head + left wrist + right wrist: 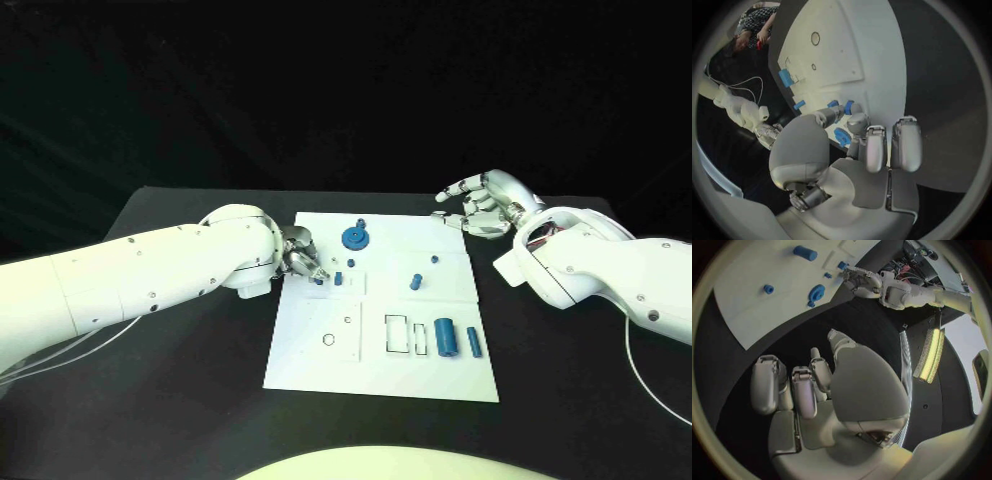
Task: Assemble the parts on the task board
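The white task board (378, 365) lies mid-table. My left hand (300, 256) is at its left edge, and thumb and a fingertip pinch a small blue peg (848, 107) low over the board (842, 55). Another small peg (338, 279) stands just beside it. A blue gear-like part (355, 238) sits near the far edge, with two more pegs (415, 281) (433, 259) to the right. Two blue cylinders (446, 337) (470, 340) lie at the near right. My right hand (483, 205) hovers off the board's far right corner, its fingers (804, 390) loosely bent and empty.
Outlined slots (397, 333) and a round hole (329, 340) mark the board's near half. Black table (188, 400) surrounds the board on all sides. From the right wrist, the gear (816, 293) and my left hand (861, 277) appear at the board's edge.
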